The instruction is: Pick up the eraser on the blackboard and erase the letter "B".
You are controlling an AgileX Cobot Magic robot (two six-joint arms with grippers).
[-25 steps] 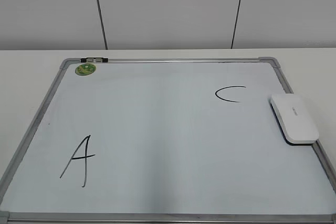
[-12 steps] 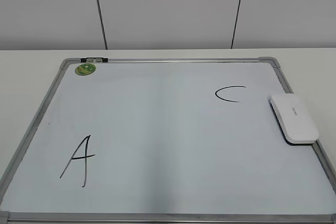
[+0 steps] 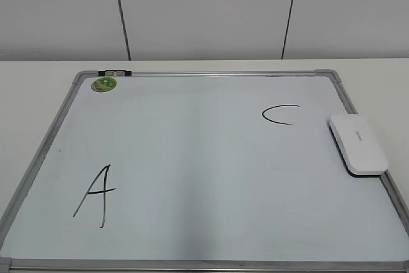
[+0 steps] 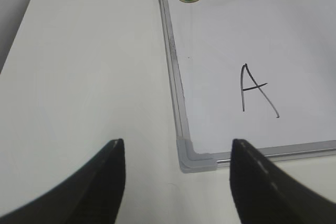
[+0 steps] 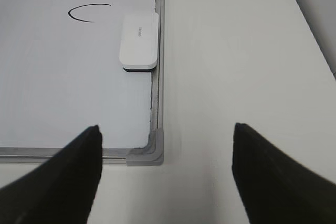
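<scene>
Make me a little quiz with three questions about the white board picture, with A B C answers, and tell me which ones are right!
1. Where does the eraser lie?
A. at the blackboard's right edge
B. beside the green magnet
C. on top of the letter A

2. How many black letters show on the board?
A. one
B. two
C. four

3. How are the two grippers?
A. both shut on the eraser
B. one open, one shut
C. both open, holding nothing

Answers:
1. A, since the eraser sits against the right frame, just below and right of the letter C.
2. B, as only the letter A and the C show; no B is visible.
3. C, because the left gripper and the right gripper each show wide-apart fingers over the table, with nothing between.
</scene>
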